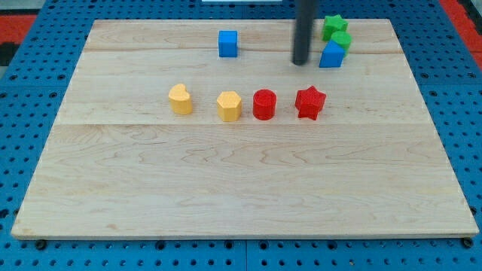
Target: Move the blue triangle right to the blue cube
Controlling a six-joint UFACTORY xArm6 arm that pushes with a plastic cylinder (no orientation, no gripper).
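The blue triangle (331,56) sits near the view's top right, just below two green blocks. The blue cube (227,43) stands at the view's top, left of centre, well apart from the triangle. My tip (301,62) is the lower end of the dark rod that comes down from the view's top edge. It is just left of the blue triangle, with a small gap, and to the right of the blue cube.
A green star (334,25) and a green round block (341,39) crowd the blue triangle's top side. A row across the middle holds a yellow heart (180,98), a yellow hexagon (229,105), a red cylinder (264,104) and a red star (309,102).
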